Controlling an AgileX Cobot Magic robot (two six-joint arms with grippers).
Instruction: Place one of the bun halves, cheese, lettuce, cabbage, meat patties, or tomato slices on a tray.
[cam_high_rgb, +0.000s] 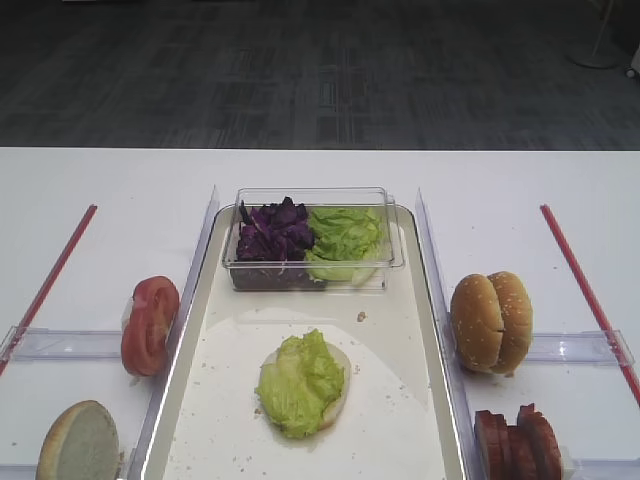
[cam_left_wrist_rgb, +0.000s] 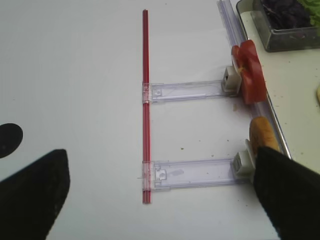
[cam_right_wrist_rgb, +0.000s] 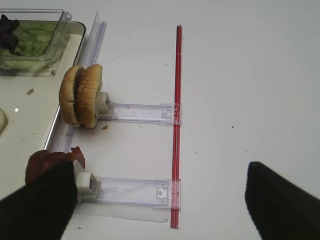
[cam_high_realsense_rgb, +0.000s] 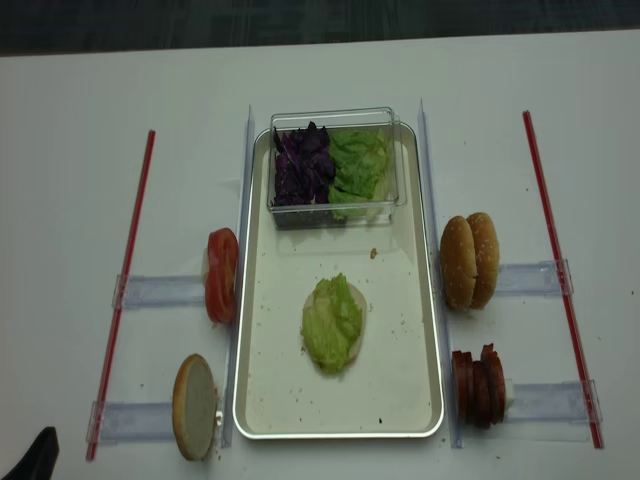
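Note:
On the cream tray (cam_high_rgb: 395, 400) lies a pale bun half (cam_high_rgb: 339, 388) topped with a lettuce (cam_high_rgb: 298, 382) leaf. A clear box (cam_high_rgb: 232, 262) at the tray's far end holds purple cabbage (cam_high_rgb: 272, 232) and more lettuce. Tomato slices (cam_high_rgb: 150, 325) and one bun half (cam_high_rgb: 78, 442) stand left of the tray. Two sesame bun halves (cam_high_rgb: 490, 322) and meat patties (cam_high_rgb: 515, 445) stand to its right. No cheese is in view. My left gripper (cam_left_wrist_rgb: 160, 200) and right gripper (cam_right_wrist_rgb: 160, 200) hover open and empty over the white table, each beside its own side's holders.
Red strips (cam_high_rgb: 50, 275) (cam_high_rgb: 585, 290) run along both sides of the table. Clear plastic holders (cam_right_wrist_rgb: 135, 192) (cam_left_wrist_rgb: 192, 172) reach from the strips toward the tray. Upright clear rails (cam_high_rgb: 200, 250) flank the tray's long edges. Crumbs dot the tray.

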